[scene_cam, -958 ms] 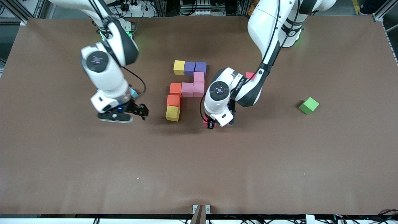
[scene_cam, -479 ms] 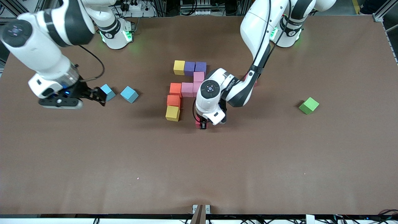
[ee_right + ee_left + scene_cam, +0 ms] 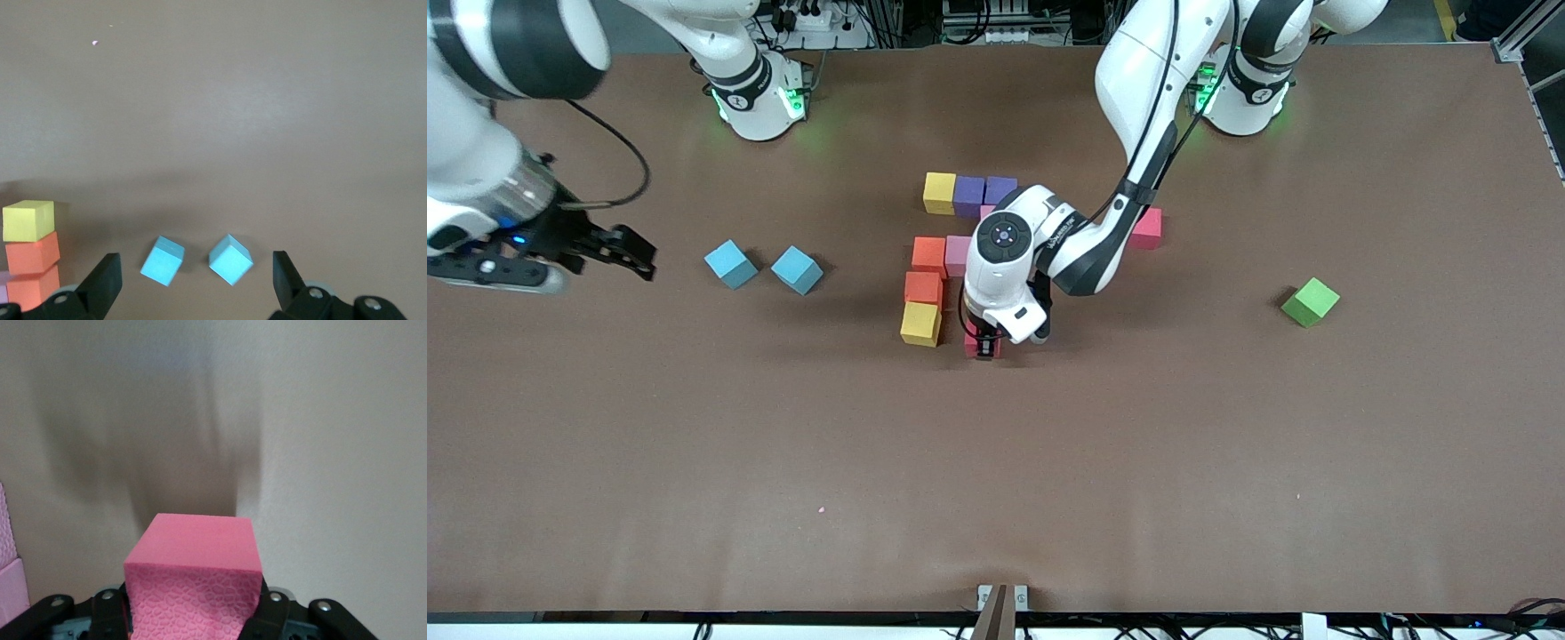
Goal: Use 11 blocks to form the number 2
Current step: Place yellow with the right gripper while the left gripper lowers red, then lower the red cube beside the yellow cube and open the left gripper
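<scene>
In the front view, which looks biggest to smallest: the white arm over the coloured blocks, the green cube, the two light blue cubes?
1. The left arm, by far the largest.
2. The green cube and the two light blue cubes: all look about alike, so I would not rank them.

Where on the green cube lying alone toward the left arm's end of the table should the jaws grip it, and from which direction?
Take the green cube from straight above, jaws closing on two opposite vertical faces. It sits flat but turned at an angle to the table edges, so the wrist should probably rotate to match. Bare table surrounds it, so either pair of faces looks reachable.
</scene>
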